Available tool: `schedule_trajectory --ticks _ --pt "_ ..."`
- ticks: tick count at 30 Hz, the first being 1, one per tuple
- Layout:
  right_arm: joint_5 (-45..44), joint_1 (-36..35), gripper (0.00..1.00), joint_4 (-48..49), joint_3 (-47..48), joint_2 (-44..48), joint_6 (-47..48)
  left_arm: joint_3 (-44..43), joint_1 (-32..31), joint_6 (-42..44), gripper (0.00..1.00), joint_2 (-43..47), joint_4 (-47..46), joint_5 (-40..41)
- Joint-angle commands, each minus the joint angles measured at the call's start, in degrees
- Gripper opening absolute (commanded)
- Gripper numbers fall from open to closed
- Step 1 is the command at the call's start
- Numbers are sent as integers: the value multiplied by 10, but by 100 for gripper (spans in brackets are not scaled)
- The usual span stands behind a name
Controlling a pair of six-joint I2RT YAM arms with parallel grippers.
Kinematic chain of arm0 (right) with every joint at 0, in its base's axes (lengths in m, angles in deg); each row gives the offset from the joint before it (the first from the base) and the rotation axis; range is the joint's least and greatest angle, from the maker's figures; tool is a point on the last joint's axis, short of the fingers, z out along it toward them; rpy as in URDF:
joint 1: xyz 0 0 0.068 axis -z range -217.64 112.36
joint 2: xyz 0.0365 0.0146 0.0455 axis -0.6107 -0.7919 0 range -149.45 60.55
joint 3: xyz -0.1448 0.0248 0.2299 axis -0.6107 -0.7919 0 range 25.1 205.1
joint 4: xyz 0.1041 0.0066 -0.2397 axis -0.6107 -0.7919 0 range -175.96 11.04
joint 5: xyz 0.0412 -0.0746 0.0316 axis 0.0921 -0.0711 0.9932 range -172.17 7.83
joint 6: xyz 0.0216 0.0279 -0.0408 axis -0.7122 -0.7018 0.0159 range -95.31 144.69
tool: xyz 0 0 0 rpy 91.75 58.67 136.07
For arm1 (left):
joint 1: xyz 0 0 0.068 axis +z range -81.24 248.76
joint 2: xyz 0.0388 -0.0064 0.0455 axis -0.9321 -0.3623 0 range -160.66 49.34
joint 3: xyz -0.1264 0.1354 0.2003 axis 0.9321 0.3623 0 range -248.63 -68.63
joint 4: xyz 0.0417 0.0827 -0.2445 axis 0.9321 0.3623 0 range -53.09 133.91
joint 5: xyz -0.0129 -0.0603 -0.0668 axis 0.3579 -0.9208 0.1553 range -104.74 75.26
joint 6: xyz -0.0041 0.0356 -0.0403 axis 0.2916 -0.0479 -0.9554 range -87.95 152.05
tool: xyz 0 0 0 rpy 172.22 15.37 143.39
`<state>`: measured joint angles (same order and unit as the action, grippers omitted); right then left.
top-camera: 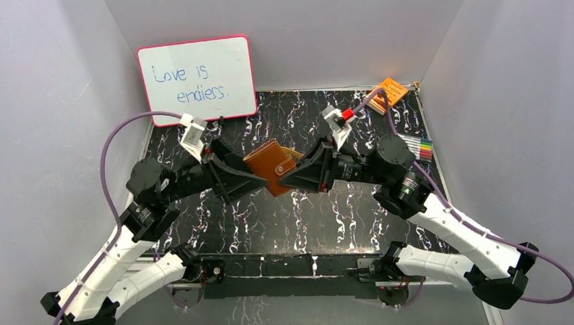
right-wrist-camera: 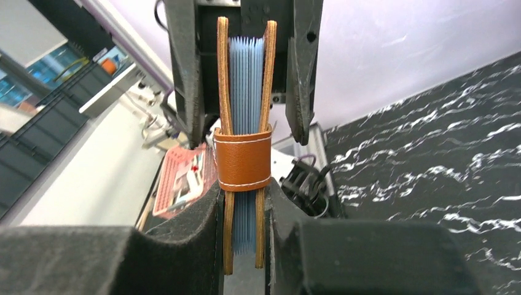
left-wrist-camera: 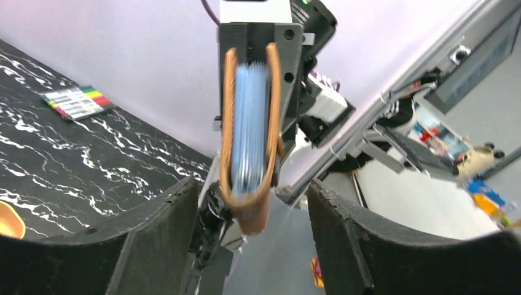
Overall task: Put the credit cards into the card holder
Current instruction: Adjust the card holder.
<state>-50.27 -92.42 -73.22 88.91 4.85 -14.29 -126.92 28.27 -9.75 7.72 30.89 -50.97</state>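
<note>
Above the middle of the black marbled bench (top-camera: 325,217), the card holder (top-camera: 269,164) is held clear of the surface between the two arms. It is clamped by the right pincer (right-wrist-camera: 244,200): in the right wrist view both of that pincer's fingers are pressed flat against the brown leather covers, one on each side, just below the strap tab (right-wrist-camera: 242,160) that is wrapped across the holder's edge.

The left pincer (left-wrist-camera: 252,196) is set wide. In the left wrist view its two fingers (left-wrist-camera: 153,246) are seen well to either side of the holder, with a gap on both sides, so that the holder is flanked but not touched. The same gap is seen from the right wrist view, where the left arm's fingers (right-wrist-camera: 184,74) stand off from the covers.

Between the covers a stack of pale blue leaves (right-wrist-camera: 247,80) is shown edge-on. Whether any of these leaves is one of the credit cards cannot be told.

At the back left a whiteboard (top-camera: 196,78) with handwriting is propped against the wall. An orange booklet (top-camera: 390,91) is placed at the back right corner, and a set of coloured markers (top-camera: 416,145) is laid near the right edge.
</note>
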Motion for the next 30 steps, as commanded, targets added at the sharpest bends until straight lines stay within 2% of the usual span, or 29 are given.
schedule_trajectory --ticks 1,7,12,23,30 --pt "-81 -1 0 116 -14 37 5 55 -2 -69 64 52 -104 103" --pt "-96 0 0 153 -34 33 1 155 -2 -142 66 76 -242 175" --pt "-114 -1 0 188 -61 38 -2 155 -2 -156 66 38 -309 149" --pt "-112 -1 0 246 -94 32 -25 142 -2 -136 63 0 -340 127" --pt "-105 -1 0 256 -100 27 -37 139 -2 -133 51 -8 -342 118"
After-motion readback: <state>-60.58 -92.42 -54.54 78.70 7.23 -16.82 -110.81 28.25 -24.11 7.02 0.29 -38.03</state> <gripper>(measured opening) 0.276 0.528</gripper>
